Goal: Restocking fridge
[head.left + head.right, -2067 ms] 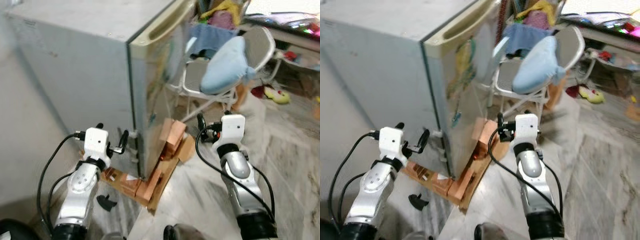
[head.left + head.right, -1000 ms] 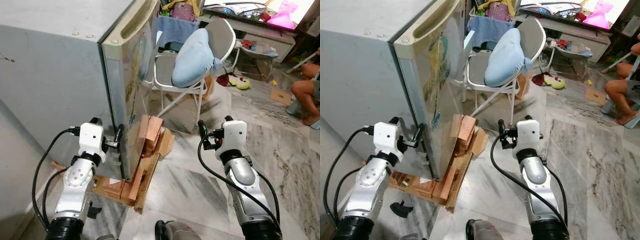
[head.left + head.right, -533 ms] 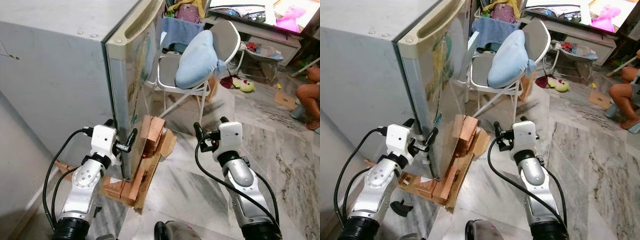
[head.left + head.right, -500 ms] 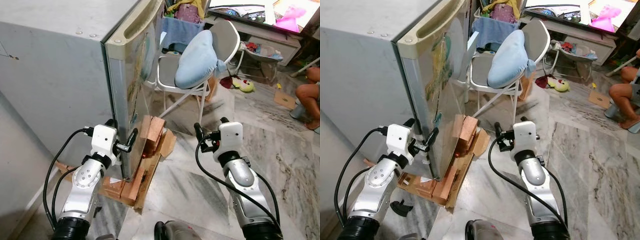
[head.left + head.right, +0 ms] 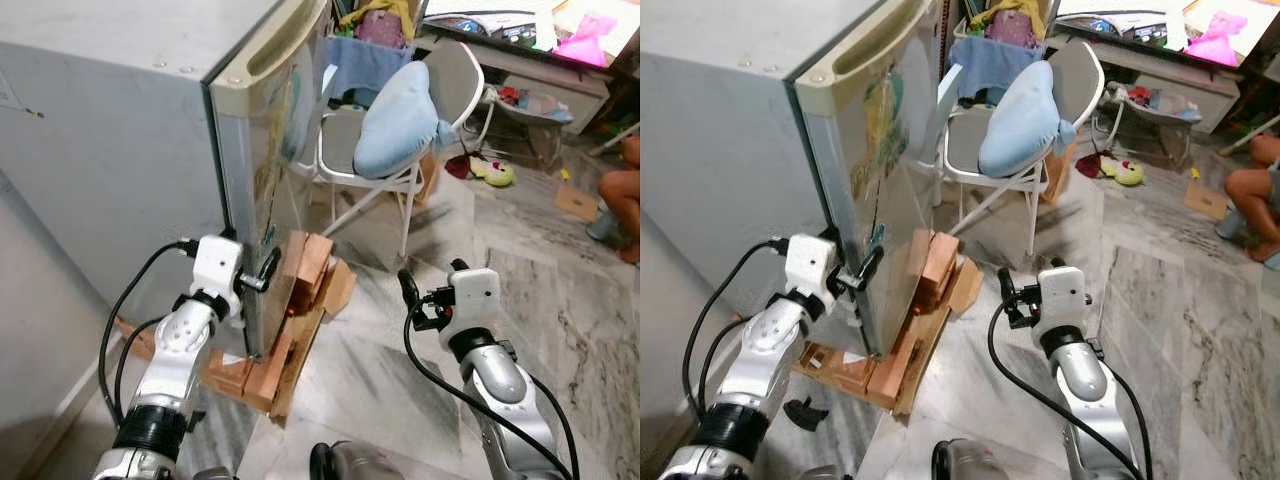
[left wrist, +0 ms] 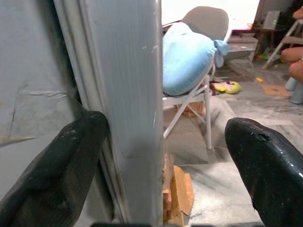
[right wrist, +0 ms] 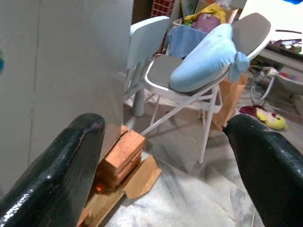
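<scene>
Marble floor (image 5: 560,300), chair (image 5: 400,130) behind; the shut fridge (image 5: 150,140) stands on bricks (image 5: 300,275). Left gripper (image 5: 252,281), jaws wide, straddles the door edge; right gripper (image 5: 420,300) wide, idle. Opening step: next, probably pull the edge outward

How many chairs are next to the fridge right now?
2. A grey folding chair holding a blue cushion, and a pale blue chair between it and the fridge. Others may be hidden behind.
</scene>
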Tool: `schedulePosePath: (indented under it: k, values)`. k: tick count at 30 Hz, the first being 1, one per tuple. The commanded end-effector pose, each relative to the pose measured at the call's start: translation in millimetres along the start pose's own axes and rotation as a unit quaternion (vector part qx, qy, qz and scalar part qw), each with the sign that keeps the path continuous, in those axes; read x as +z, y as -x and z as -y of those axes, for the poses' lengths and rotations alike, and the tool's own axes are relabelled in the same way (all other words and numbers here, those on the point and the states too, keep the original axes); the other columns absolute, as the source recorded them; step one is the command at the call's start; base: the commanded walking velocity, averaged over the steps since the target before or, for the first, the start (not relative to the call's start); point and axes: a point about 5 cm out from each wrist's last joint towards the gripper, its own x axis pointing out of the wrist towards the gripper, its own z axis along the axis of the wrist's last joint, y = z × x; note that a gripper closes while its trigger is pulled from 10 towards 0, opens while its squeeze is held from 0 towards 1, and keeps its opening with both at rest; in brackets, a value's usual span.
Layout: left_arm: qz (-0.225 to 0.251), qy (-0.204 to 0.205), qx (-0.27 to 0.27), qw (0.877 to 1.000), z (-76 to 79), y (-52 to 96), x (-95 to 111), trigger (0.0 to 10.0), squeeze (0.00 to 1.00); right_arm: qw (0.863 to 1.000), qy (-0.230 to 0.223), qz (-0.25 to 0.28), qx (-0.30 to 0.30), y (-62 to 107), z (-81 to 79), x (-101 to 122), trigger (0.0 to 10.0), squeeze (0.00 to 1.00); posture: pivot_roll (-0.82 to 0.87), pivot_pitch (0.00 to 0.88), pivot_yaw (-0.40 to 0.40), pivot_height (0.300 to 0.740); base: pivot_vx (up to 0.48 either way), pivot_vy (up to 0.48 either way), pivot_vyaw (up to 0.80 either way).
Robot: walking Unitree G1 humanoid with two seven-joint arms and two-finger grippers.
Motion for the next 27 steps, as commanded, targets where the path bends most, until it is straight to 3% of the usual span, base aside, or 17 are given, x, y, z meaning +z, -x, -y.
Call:
schedulePosePath:
  k: [1, 6, 7, 8, 12, 15, 20, 23, 25, 27]
  values:
    - [0.013, -0.007, -0.023, 1.0, 9.7, -10.2, 8, 10.0, 0.0, 1.0, 0.002, 0.01, -0.006, 0.8, 5.7, 7, 10.0, 0.0, -0.07, 0.061, -0.083, 0.74, 0.0, 0.0, 0.0]
    - [0.027, -0.02, -0.078, 0.996, 33.5, -22.7, 17, 10.0, 0.0, 1.0, 0.0, 0.011, -0.01, 0.8, 4.8, 9, 10.0, 0.0, -0.07, 0.059, -0.078, 0.74, 0.0, 0.0, 0.0]
    - [0.056, -0.069, -0.157, 0.984, 60.9, -25.4, 28, 10.0, 0.0, 1.0, -0.004, 0.016, -0.012, 2.6, 3.1, 12, 10.0, 0.0, -0.07, 0.057, -0.075, 0.74, 0.0, 0.0, 0.0]
    - [0.065, -0.081, -0.182, 0.978, 70.0, -25.3, 31, 10.0, 0.0, 1.0, -0.005, 0.017, -0.012, 3.3, 2.7, 13, 10.0, 0.0, -0.07, 0.057, -0.075, 0.74, 0.0, 0.0, 0.0]
    - [0.083, -0.079, -0.274, 0.955, 104.9, -19.9, 37, 10.0, 0.0, 0.999, -0.012, 0.026, -0.021, 8.2, 2.9, 18, 10.0, 0.0, -0.08, 0.052, -0.075, 0.74, 0.0, 0.0, 0.0]
    - [0.075, -0.092, -0.29, 0.95, 107.7, -15.1, 29, 10.0, 0.0, 0.999, -0.01, 0.029, -0.023, 8.7, 2.9, 19, 10.0, 0.0, -0.08, 0.052, -0.074, 0.74, 0.0, 0.0, 0.0]
    - [0.052, -0.092, -0.249, 0.963, 91.5, -14.6, 18, 10.0, 0.0, 0.999, -0.013, 0.034, -0.034, 7.2, 5.6, 21, 10.0, 0.0, -0.08, 0.05, -0.075, 0.74, 0.0, 0.0, 0.0]
    - [0.021, -0.094, -0.174, 0.98, 61.2, -14.0, 8, 10.0, 0.0, 0.999, -0.013, 0.033, -0.034, 4.3, 4.5, 23, 10.0, 0.0, -0.07, 0.047, -0.079, 0.74, 0.0, 0.0, -0.43]
    - [0.013, -0.086, -0.155, 0.984, 47.5, -10.1, 5, 10.0, 0.0, 0.999, -0.018, 0.033, -0.034, 3.0, 4.0, 23, 10.0, 0.0, -0.06, 0.045, -0.082, 0.74, 0.0, 0.0, -0.8]
    - [0.013, -0.085, -0.153, 0.984, 45.9, -9.4, 5, 10.0, 0.0, 0.999, -0.018, 0.033, -0.034, 2.9, 3.9, 23, 10.0, 0.0, -0.06, 0.045, -0.082, 0.74, 0.0, 0.0, -0.8]
